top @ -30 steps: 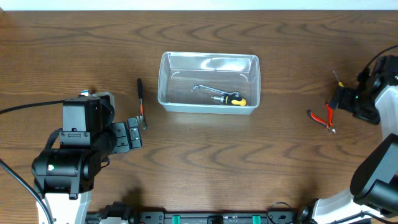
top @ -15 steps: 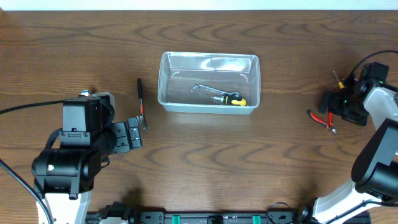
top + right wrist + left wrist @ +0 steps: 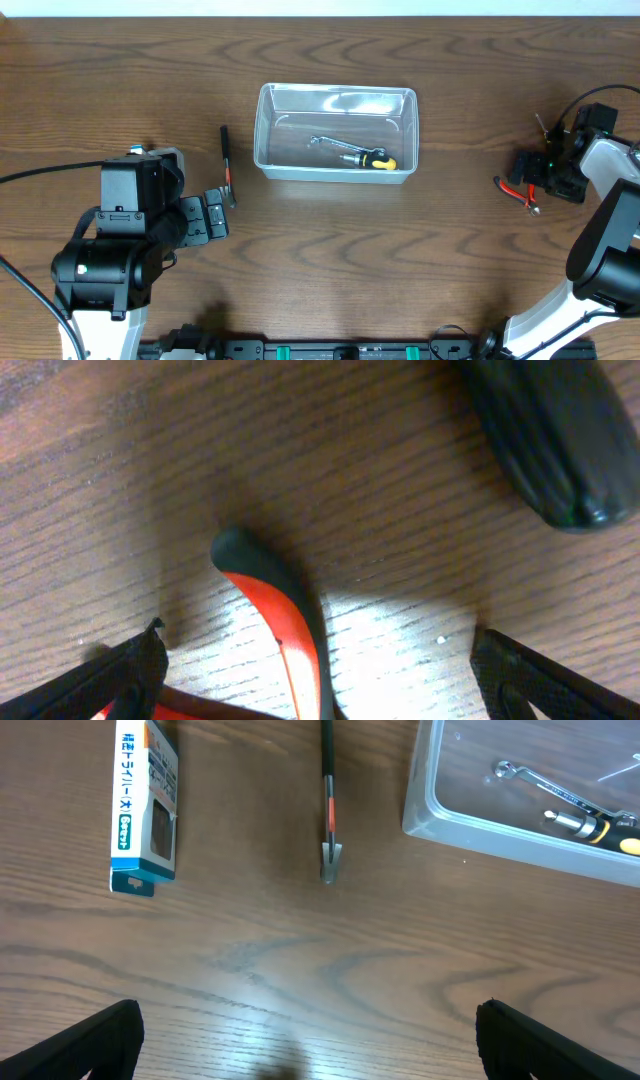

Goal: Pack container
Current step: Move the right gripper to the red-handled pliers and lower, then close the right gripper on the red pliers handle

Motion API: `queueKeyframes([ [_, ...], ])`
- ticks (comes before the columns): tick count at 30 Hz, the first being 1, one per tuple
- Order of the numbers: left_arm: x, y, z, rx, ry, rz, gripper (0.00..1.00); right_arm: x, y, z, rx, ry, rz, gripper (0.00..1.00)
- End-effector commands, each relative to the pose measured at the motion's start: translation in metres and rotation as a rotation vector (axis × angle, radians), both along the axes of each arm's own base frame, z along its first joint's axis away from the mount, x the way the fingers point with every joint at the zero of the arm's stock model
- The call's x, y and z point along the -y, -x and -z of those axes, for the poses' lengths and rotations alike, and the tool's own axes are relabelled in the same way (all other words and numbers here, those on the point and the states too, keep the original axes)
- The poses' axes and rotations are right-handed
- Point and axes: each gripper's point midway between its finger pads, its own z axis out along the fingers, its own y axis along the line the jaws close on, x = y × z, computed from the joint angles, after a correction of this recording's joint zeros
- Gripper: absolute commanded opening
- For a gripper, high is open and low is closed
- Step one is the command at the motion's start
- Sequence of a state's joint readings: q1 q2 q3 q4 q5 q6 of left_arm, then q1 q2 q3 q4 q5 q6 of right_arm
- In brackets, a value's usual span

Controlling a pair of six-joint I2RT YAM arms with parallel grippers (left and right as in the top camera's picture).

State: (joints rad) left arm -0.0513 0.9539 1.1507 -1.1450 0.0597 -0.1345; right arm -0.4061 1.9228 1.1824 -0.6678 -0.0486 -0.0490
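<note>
The clear container [image 3: 268,100] stands at the table's middle and holds a wrench and a screwdriver with a yellow-and-black handle [image 3: 355,154]; it also shows in the left wrist view [image 3: 440,815]. A thin black tool with a red band [image 3: 227,165] lies left of it, also in the left wrist view [image 3: 328,815]. Red-handled pliers [image 3: 518,190] lie at the right. My right gripper [image 3: 532,172] is open, low over the pliers, its fingers straddling a red handle [image 3: 285,630]. My left gripper [image 3: 310,1040] is open and empty over bare table.
A small blue-and-white box [image 3: 145,805] lies left of the black tool. A dark rounded tool handle [image 3: 550,440] lies just beyond the pliers. A thin tool [image 3: 541,124] lies behind the right gripper.
My right gripper has moved left and down onto the pliers. The left arm has not moved.
</note>
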Motion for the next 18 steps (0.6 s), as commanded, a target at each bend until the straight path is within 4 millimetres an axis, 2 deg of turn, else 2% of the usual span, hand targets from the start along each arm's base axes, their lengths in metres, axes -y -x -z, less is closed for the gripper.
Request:
queueKeyframes([
  [1, -0.002, -0.001, -0.005, 0.013, -0.011, -0.005, 0.98, -0.008, 0.003, 0.012, -0.029, -0.022, -0.029, 0.98],
  [6, -0.002, -0.001, -0.005, 0.013, -0.011, -0.005, 0.98, -0.009, 0.007, 0.015, -0.048, -0.031, -0.028, 0.96],
  [16, -0.002, -0.001, -0.005, 0.013, -0.011, -0.005, 0.98, -0.012, 0.013, 0.017, -0.075, -0.042, -0.027, 0.68],
  [18, -0.002, -0.001, -0.005, 0.013, -0.011, -0.005, 0.98, -0.012, 0.014, 0.017, -0.078, -0.044, -0.027, 0.57],
])
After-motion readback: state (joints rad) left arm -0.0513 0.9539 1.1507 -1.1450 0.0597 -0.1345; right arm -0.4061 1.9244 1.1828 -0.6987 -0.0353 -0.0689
